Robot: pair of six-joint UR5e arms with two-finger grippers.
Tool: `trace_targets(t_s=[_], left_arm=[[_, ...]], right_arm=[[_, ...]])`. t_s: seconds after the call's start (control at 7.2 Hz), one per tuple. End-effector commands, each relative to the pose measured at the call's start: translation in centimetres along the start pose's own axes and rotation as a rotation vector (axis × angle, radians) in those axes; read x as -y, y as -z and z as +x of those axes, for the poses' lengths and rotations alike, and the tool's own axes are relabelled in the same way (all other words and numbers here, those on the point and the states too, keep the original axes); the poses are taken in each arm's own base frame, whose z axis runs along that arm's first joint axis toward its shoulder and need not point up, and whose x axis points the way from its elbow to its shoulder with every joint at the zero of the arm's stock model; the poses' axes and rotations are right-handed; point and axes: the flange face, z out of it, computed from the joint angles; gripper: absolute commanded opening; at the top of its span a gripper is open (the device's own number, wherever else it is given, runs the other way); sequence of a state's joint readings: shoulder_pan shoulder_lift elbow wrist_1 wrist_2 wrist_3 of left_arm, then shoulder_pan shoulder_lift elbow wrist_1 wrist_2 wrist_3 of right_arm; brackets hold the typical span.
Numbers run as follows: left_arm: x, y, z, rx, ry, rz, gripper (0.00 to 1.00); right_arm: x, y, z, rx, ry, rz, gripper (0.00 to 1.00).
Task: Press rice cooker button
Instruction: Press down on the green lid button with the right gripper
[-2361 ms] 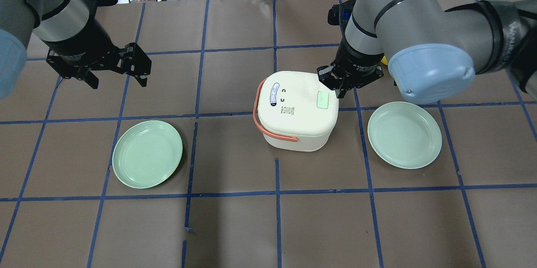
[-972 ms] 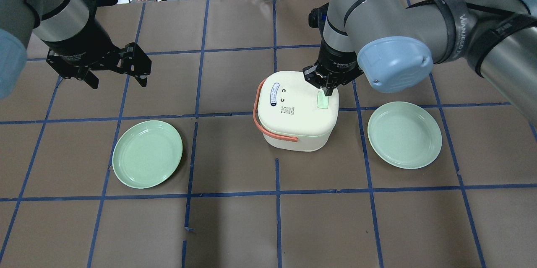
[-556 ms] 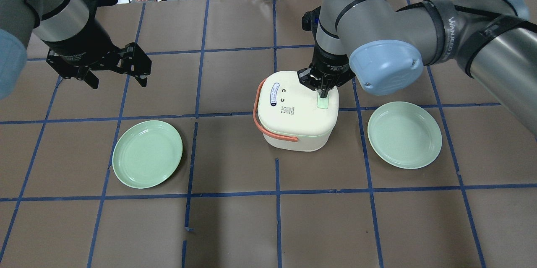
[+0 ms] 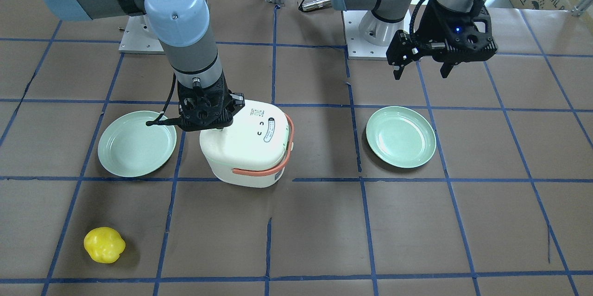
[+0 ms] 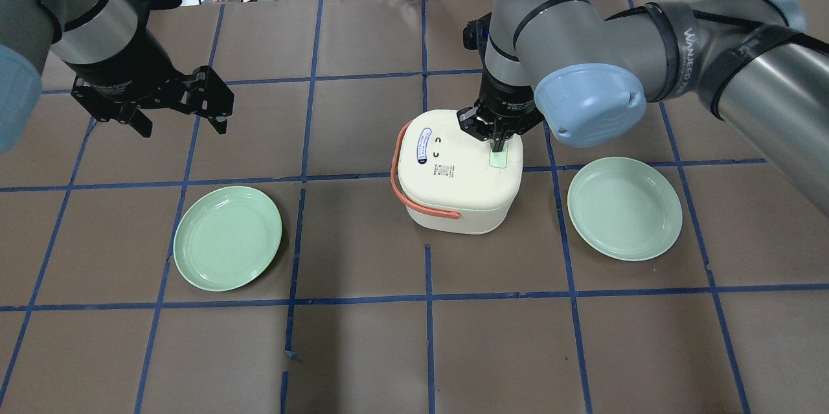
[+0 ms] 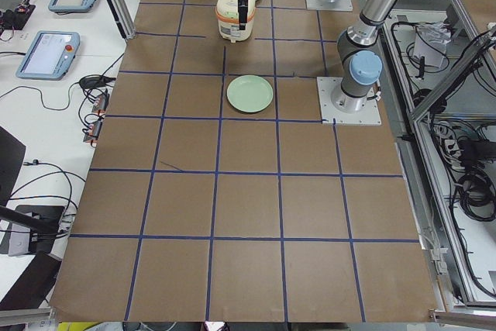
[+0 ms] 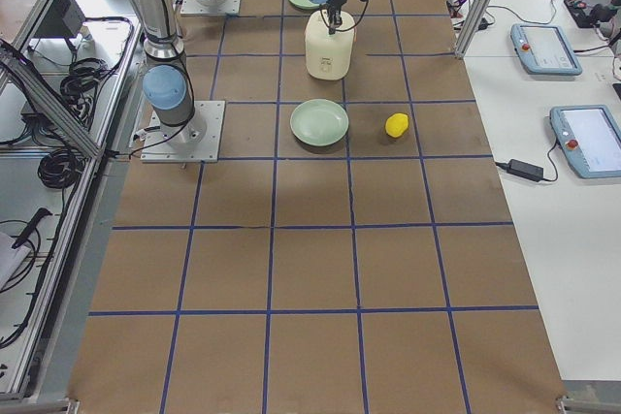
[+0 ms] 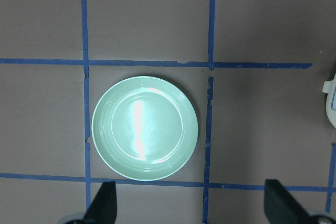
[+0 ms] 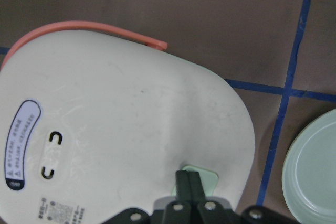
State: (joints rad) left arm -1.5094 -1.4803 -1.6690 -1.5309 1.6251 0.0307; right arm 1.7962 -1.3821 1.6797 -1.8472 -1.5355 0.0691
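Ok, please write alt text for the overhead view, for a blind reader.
The right gripper, shut, points straight down at the green button on top of a white rice cooker at the middle of a brown table. A green plate lies left of the cooker, a second plate right of it. The left gripper hangs open at far left.

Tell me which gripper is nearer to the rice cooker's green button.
Right. The right gripper has its shut tips at the green button; the left gripper hangs open far off to the robot's left.
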Motion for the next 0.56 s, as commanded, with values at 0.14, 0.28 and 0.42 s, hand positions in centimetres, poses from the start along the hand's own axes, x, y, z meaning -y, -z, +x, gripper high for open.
trace_targets(t_s=[0.14, 0.28, 0.42], left_arm=[[0.0, 0.0, 0.01, -0.001, 0.0, 0.0, 1.0], [0.0, 0.0, -0.01, 0.001, 0.0, 0.0, 1.0], [0.0, 0.0, 0.01, -0.001, 0.0, 0.0, 1.0]], right_arm=[[0.28, -0.29, 0.06, 0.002, -0.001, 0.0, 0.06], [0.3, -0.23, 0.07, 0.0, -0.001, 0.0, 0.06], [0.29, -0.07, 0.06, 0.0, 0.0, 0.003, 0.06]])
